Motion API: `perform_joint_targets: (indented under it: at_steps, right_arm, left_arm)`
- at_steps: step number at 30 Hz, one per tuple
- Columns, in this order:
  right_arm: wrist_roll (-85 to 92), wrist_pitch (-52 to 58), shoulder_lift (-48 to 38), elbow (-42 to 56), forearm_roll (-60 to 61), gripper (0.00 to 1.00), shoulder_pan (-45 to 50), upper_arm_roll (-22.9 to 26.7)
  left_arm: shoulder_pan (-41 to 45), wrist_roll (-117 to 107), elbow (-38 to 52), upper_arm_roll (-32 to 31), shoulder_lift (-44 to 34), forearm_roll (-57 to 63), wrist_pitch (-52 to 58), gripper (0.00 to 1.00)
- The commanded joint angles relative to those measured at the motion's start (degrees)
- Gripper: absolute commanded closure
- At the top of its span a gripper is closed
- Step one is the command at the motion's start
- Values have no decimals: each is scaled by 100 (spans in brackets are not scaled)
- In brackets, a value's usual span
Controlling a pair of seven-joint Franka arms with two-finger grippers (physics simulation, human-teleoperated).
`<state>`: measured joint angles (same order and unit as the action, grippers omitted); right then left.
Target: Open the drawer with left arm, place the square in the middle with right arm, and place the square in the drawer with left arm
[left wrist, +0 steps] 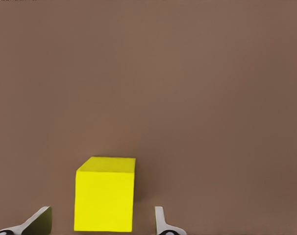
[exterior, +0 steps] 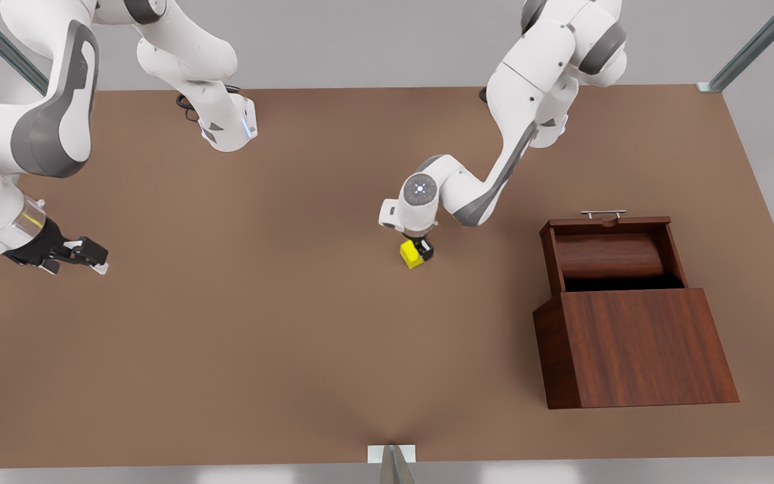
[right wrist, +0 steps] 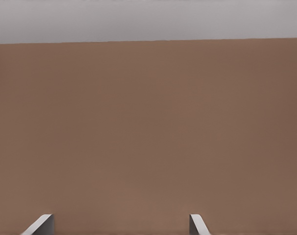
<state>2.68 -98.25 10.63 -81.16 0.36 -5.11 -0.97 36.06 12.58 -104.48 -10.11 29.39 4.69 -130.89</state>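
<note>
The square [exterior: 412,255], a small yellow cube, rests on the brown tabletop at the middle [exterior: 333,282]. My left gripper [exterior: 420,250] hangs straight over it. In the left wrist view the square [left wrist: 105,196] stands between the fingers of the left gripper [left wrist: 100,223], which is open with a gap on each side. The drawer [exterior: 607,252] is slid out of its reddish-brown box [exterior: 635,349], with the silver handle [exterior: 603,214] on its far side. My right gripper [exterior: 95,259] waits open at the front view's left and is also in the right wrist view [right wrist: 119,225], above bare table.
The wooden box stands on the front view's right side of the table. Both arm bases [exterior: 229,128] sit along the far edge. A metal bracket [exterior: 392,456] marks the near edge. Bare tabletop lies between the square and the box.
</note>
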Motion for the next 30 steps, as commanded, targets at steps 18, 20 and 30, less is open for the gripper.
perform_joint_targets:
  at_steps: [18,20,30]
  right_arm:
    - [-40,289,-8,232,8,0,19,115]
    - [-40,298,-8,232,8,0,19,114]
    - [-48,298,18,232,87,0,28,150]
  left_arm:
    - [121,-159,-160,132,252,788,-288,0]
    - [121,-159,-160,141,296,788,-349,0]
    - [121,-247,-151,185,594,1016,-542,16]
